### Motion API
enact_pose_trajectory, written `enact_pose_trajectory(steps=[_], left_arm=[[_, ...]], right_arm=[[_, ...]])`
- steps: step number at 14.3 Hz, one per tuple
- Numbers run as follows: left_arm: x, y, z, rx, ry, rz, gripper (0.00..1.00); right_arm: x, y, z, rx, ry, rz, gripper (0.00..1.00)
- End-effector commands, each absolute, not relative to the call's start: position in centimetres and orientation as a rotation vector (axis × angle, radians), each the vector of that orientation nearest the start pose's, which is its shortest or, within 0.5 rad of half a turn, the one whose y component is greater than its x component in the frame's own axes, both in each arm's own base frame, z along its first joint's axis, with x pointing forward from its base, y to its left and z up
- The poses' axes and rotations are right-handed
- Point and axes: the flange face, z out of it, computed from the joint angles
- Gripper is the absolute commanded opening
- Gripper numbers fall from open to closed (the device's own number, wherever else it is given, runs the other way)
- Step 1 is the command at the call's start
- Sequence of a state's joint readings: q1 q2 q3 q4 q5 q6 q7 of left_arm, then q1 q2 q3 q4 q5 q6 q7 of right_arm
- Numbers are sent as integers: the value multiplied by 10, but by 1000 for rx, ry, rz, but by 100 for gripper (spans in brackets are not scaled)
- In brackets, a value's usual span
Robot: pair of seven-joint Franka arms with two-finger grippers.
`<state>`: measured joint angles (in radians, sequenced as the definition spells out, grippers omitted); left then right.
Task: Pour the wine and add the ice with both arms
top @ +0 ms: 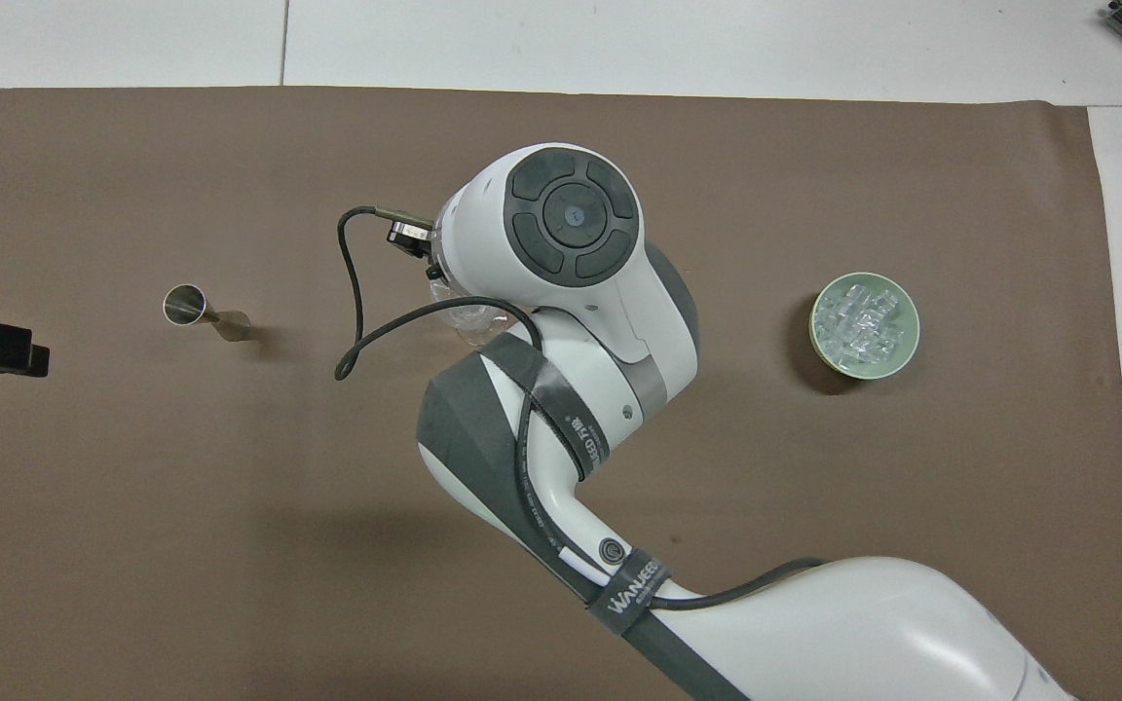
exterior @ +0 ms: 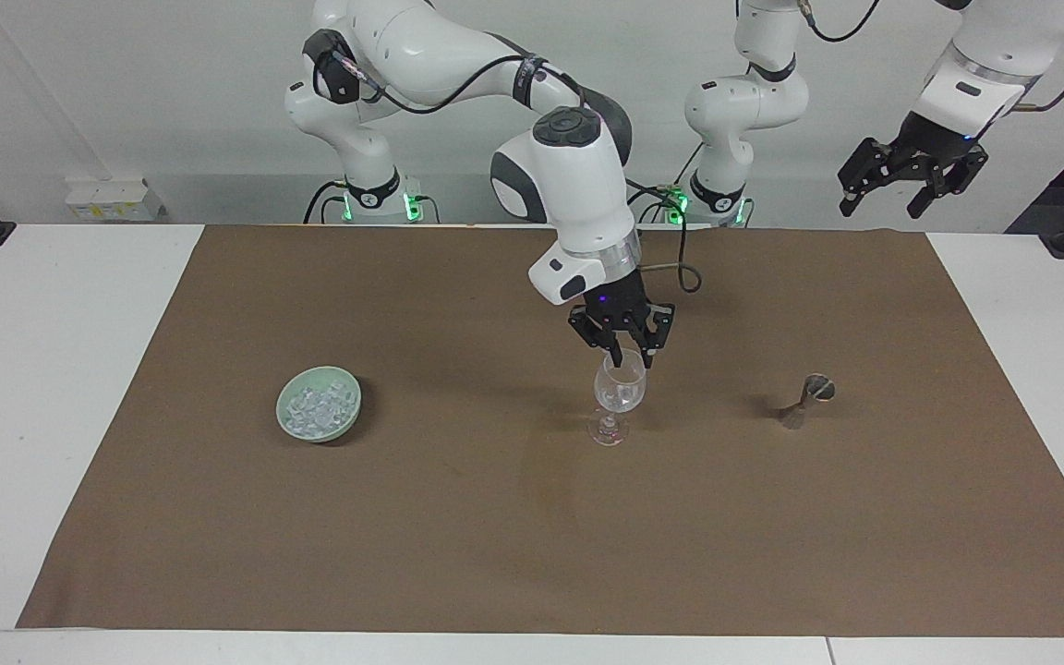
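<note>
Small clear glassy ice cubes (exterior: 314, 405) heaped in a pale green round bowl (exterior: 348, 414) on the brown-covered table (exterior: 403, 526), toward the right arm's end. Right gripper (exterior: 628, 356) poised just over the rim of a clear stemmed wine glass (exterior: 618, 392), fingers slightly parted, holding nothing visible. Left gripper (exterior: 897, 196) waiting raised over the table's edge, fingers spread open. Small metal jigger (exterior: 807, 399) toward the left arm's end.

text: "WANJEED" | on: dark cable strap (top: 631, 596) | where: right arm (top: 561, 321)
</note>
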<state>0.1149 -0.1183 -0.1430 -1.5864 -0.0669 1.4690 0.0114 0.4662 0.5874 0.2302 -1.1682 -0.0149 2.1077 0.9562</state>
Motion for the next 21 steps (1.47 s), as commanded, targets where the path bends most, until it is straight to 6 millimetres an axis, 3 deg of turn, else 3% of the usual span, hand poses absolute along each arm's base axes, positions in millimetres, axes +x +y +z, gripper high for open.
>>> enact_pose_trajectory(steps=[1,3,6,9,10,14,16,19,21], left_arm=[[500,-25,674,-3198,66,5,100],[501,-26,674,-3200,68,3,100],[501,-25,674,-3198,68,3,100],[501,-25,674,-3198,68,3,100],[501,-25,674,-3200,66,3,100],[501,-26,674,-3200,68,3,100],[500,-25,674,-3198,68,5,100],[500,-26,674,-3200,68,5,100],[501,-26,674,-3200,68,3,100]], right_arm=[[607,443,498,-2760,461,-255,43],[609,441,498,-2761,467,-255,43],[613,433,506,-2755,478,-274,55],[609,418,548,-2734,475,-355,74],[611,402,567,-2735,491,-403,80],[612,337,606,-2795,527,-509,100],[610,294,632,-2857,502,-529,100],[584,236,685,-2935,501,-507,100],[567,199,710,-2999,446,-478,100]])
